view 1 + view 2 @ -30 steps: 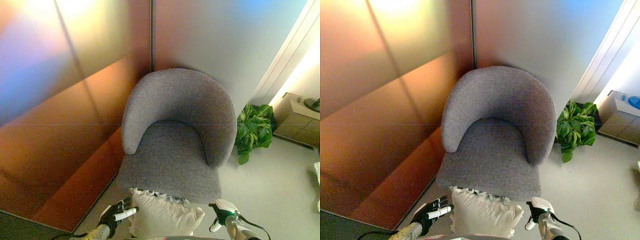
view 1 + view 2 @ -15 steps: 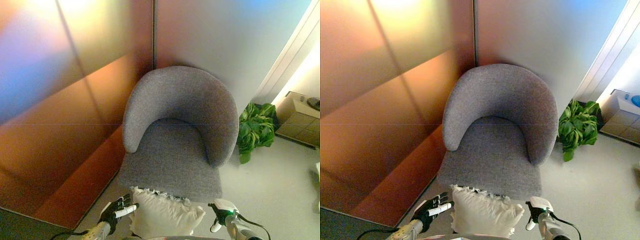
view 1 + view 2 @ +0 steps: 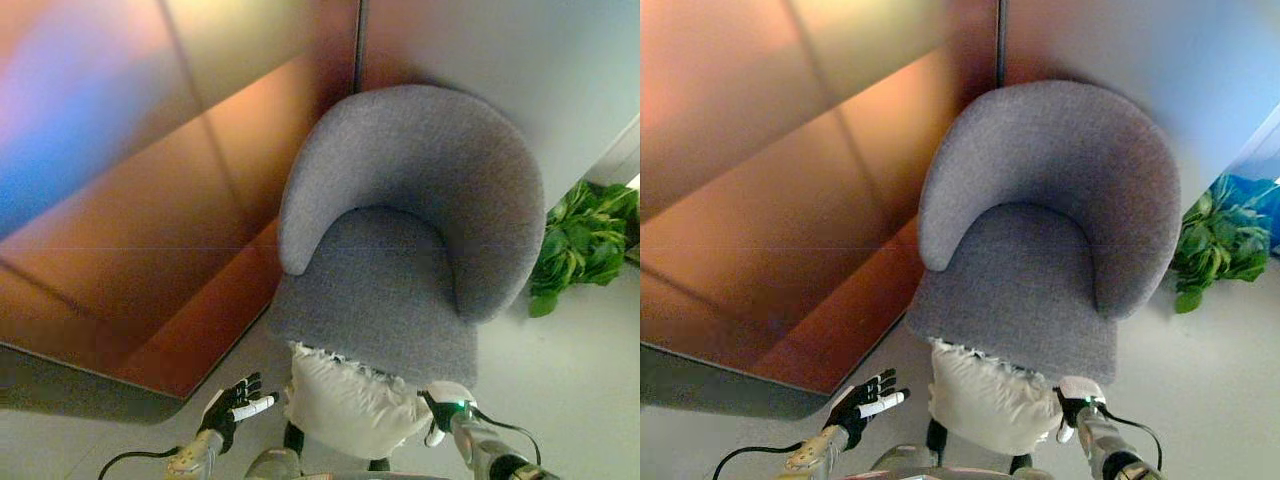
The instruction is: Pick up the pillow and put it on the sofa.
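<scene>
A cream pillow with a fringed top edge stands upright against the front of the grey armchair, below the seat. My left hand is at the pillow's left, fingers spread and straight, a small gap away from the cloth. At the pillow's right corner my right hand lies against the cloth. The armchair's seat is bare. The pillow's lower edge hides part of the chair's dark legs.
A copper-coloured panelled wall runs along the left and meets a grey wall behind the armchair. A green potted plant stands on the pale floor at the chair's right.
The camera has moved, so the armchair shows further right and higher. My right hand now lies against the pillow's right corner, where a gap showed before. The left hand stays open beside the pillow.
</scene>
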